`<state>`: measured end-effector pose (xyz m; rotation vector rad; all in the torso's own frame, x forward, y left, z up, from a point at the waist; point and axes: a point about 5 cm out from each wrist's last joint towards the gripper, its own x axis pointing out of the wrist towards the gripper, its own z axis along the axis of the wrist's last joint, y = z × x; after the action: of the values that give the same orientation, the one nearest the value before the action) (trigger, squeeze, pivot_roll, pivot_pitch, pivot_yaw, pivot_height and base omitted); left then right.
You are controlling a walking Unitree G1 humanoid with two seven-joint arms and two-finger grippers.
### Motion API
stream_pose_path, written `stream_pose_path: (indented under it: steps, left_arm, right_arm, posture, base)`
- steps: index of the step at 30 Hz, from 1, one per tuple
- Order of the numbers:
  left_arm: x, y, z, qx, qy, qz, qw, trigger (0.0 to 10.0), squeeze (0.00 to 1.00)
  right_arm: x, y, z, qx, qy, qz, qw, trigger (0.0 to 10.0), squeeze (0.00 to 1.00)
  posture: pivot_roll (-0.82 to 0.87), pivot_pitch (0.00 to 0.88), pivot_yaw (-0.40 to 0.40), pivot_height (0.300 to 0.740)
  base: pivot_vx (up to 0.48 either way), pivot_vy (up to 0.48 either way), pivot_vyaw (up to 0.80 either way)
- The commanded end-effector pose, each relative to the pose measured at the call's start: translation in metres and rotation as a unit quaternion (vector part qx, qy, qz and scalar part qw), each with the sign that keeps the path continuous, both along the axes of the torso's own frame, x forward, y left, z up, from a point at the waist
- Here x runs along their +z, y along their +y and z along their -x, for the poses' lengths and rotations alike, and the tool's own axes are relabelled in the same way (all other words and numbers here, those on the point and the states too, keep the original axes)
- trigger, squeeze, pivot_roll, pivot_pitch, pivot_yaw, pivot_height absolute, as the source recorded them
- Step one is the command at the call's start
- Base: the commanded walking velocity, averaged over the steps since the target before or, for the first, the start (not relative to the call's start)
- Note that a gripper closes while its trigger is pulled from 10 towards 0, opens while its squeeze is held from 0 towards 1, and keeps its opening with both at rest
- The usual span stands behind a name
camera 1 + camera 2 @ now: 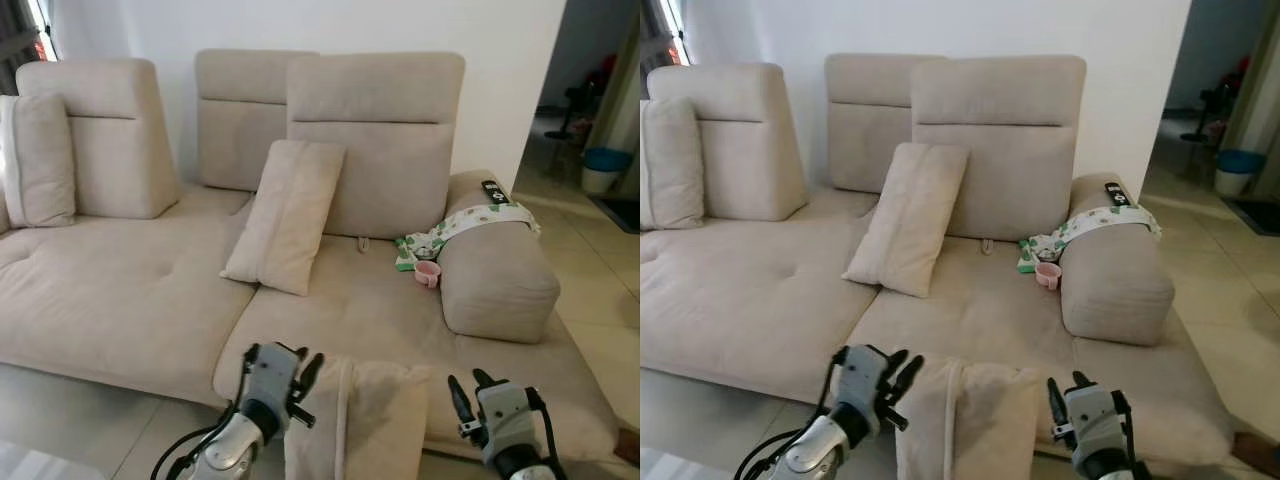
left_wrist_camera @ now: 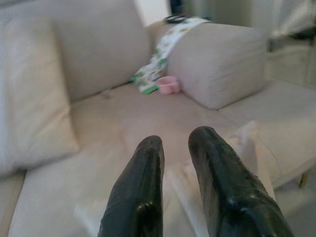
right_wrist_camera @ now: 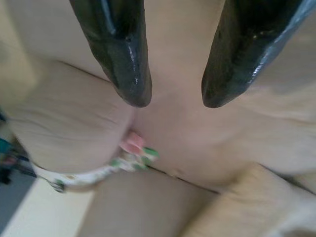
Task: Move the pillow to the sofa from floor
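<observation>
We stand in front of the big beige sofa [image 1: 120,290], which fills most of what we see. At its 3 o'clock end sits the fat armrest [image 1: 497,275], with a leafy cloth [image 1: 455,228] laid over the top and a remote [image 1: 494,190] behind it. One cushion [image 1: 287,215] leans on the backrest near the middle, and another [image 1: 38,158] stands far off at 9 o'clock.

The pillow [image 1: 360,420] we must move is at 6 o'clock, standing up between our two arms — its top leans against the sofa's front edge (we cannot see what its bottom rests on). We think it stands that way so it can be pushed up and over onto the seat.

Our left gripper [image 1: 302,378] is just beside the pillow at 7 o'clock, fingers a little apart, holding nothing. Our right gripper [image 1: 467,392] is at 5 o'clock, fingers spread wider — also holding nothing.

A tiny pink cup [image 1: 428,273] sits by the armrest.
</observation>
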<state>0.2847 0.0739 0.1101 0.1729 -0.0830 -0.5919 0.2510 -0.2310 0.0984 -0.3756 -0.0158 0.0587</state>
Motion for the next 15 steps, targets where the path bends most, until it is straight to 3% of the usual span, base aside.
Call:
stream_pose_path:
  steps: [1, 2, 4, 5, 6, 8, 9, 15]
  left_arm:
    - [0.001, -0.002, 0.002, -0.015, -0.022, -0.035, 0.999, 10.0, 0.00]
    - [0.001, -0.002, 0.002, -0.015, -0.022, -0.035, 0.999, 10.0, 0.00]
    - [0.003, -0.010, 0.002, -0.029, -0.042, -0.065, 0.997, 10.0, 0.00]
    - [0.003, -0.010, 0.002, -0.029, -0.042, -0.065, 0.997, 10.0, 0.00]
    - [0.004, -0.013, 0.002, -0.034, -0.049, -0.075, 0.995, 10.0, 0.00]
    - [0.004, -0.015, 0.002, -0.036, -0.052, -0.079, 0.995, 10.0, 0.00]
    - [0.004, -0.020, 0.001, -0.038, -0.053, -0.086, 0.994, 10.0, 0.00]
    - [0.005, -0.021, -0.001, -0.038, -0.064, -0.113, 0.991, 10.0, 0.00]
  right_arm:
    - [-0.002, -0.008, -0.003, -0.004, 0.018, 0.008, 1.000, 10.0, 0.00]
    - [-0.002, -0.008, -0.003, -0.004, 0.018, 0.008, 1.000, 10.0, 0.00]
    - [0.004, -0.017, -0.011, 0.004, 0.024, 0.020, 1.000, 10.0, 0.20]
    - [0.004, -0.017, -0.011, 0.004, 0.024, 0.020, 1.000, 10.0, 0.20]
    - [0.008, -0.018, -0.015, 0.016, 0.024, 0.027, 0.999, 10.0, 0.26]
    - [0.010, -0.017, -0.018, 0.023, 0.023, 0.031, 0.999, 10.0, 0.26]
    - [0.015, -0.008, -0.027, 0.071, 0.025, 0.042, 0.996, 10.0, 1.00]
    - [0.017, 0.008, -0.043, 0.140, 0.041, 0.086, 0.986, 10.0, 1.00]
  posture:
    - [0.08, 0.000, 0.054, 0.560]
    - [0.08, 0.000, 0.054, 0.560]
    - [0.08, 0.000, 0.056, 0.560]
    - [0.08, 0.000, 0.056, 0.560]
    - [0.07, 0.000, 0.057, 0.560]
    - [0.07, 0.000, 0.057, 0.560]
    - [0.07, 0.000, 0.058, 0.560]
    - [0.09, 0.000, 0.052, 0.560]
  base:
    - [0.000, 0.000, 0.00]
    - [0.000, 0.000, 0.00]
    - [0.000, 0.000, 0.00]
    - [0.000, 0.000, 0.00]
    - [0.000, 0.000, 0.00]
    - [0.000, 0.000, 0.00]
    - [0.000, 0.000, 0.00]
    - [0.000, 0.000, 0.00]
